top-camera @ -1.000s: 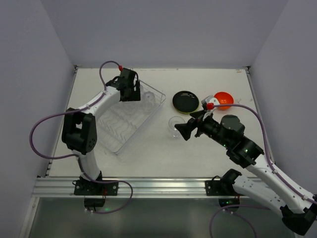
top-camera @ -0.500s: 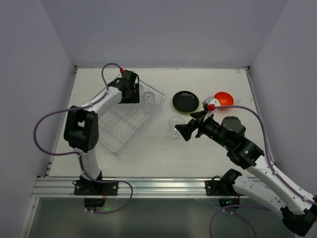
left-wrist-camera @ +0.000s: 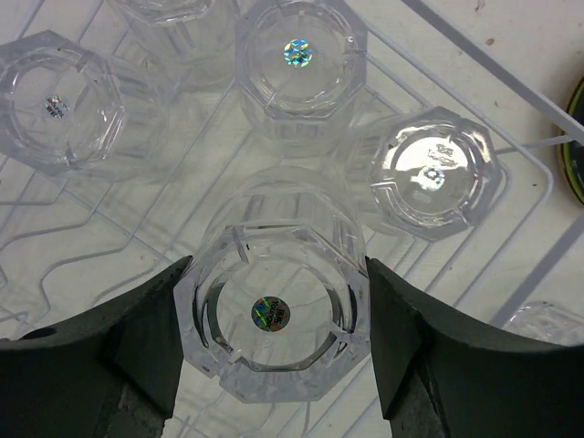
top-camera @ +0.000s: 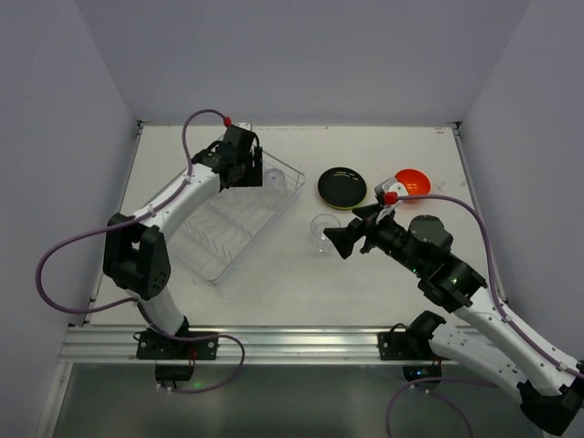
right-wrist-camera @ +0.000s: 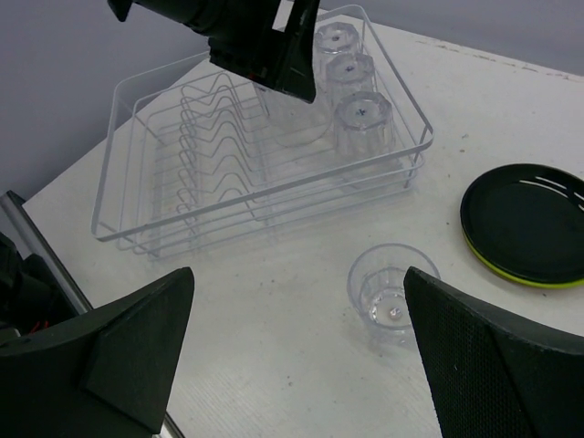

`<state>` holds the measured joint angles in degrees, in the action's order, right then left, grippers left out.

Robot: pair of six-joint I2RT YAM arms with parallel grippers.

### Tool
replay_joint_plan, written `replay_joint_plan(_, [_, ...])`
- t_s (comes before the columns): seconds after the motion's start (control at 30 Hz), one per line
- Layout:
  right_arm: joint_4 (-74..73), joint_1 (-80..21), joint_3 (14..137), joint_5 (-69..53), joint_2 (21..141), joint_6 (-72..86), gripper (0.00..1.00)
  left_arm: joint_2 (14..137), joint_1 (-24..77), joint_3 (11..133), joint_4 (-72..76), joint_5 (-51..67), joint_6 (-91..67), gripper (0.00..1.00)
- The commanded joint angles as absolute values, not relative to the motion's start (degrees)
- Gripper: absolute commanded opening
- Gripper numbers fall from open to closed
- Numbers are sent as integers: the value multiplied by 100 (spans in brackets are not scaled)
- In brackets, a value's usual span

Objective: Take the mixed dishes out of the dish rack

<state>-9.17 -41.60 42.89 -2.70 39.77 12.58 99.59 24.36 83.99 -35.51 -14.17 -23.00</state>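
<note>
Dish rack (top-camera: 233,228) rests on the white worktop (top-camera: 383,292) directly beneath the left claw (left-wrist-camera: 276,283), whose fingers pinch one clear cup (left-wrist-camera: 272,338). More clear cups (left-wrist-camera: 297,55) stand just beyond it. Right claw (top-camera: 339,243) hangs spread wide above an upright cup (right-wrist-camera: 392,294), with the black plate (right-wrist-camera: 529,219) behind it. Pale grey walls (top-camera: 301,55) enclose the lightly marked worktop on three sides.
</note>
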Motion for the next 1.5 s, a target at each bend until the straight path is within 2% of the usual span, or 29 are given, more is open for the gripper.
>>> replay_joint_plan(0.0, [-721, -4175, 4342, -9, 4060, 1362, 99, 9414, 2618, 8622, -3735, -1538, -2312, 0])
replay_joint_plan(0.27, [-1353, -4000, 4710, 545, 4570, 1994, 99, 8518, 3251, 8816, -4297, -1951, -2285, 0])
replay_joint_plan(0.4, [-1459, -3386, 4685, -358, 4448, 2722, 99, 7790, 3506, 8579, -4254, -1601, -2390, 0])
replay_joint_plan(0.5, [-1459, -3357, 4667, -623, 4194, 2917, 99, 7175, 3559, 8228, -3851, -1074, -2373, 0])
replay_joint_plan(0.7, [-1213, -3349, 4404, -668, 3674, 3058, 99, 6101, 3560, 6866, -1560, 737, -2750, 0])
replay_joint_plan(0.9, [-993, -3349, 4184, -685, 3015, 3076, 99, 5783, 3560, 6039, -125, 1836, -3401, 0])
replay_joint_plan(1.07, [-1178, -3349, 4184, -1368, 2804, 3102, 99, 5740, 3560, 5381, 1711, 3073, -4286, 0])
replay_joint_plan(1.13, [-1169, -3349, 4149, -1415, 2751, 3234, 99, 5547, 3560, 4783, 2631, 3129, -4761, 0])
replay_joint_plan(1.2, [-1213, -3340, 4245, -1328, 2803, 3296, 99, 5406, 3560, 4554, 2795, 3085, -4878, 0])
replay_joint_plan(1.27, [-1309, -3340, 4341, -1301, 2856, 3296, 99, 5318, 3560, 4561, 2594, 2962, -4808, 0])
replay_joint_plan(1.47, [-844, -3340, 4544, -2206, 3295, 3357, 99, 5019, 3560, 4737, 1679, 2304, -4745, 0])
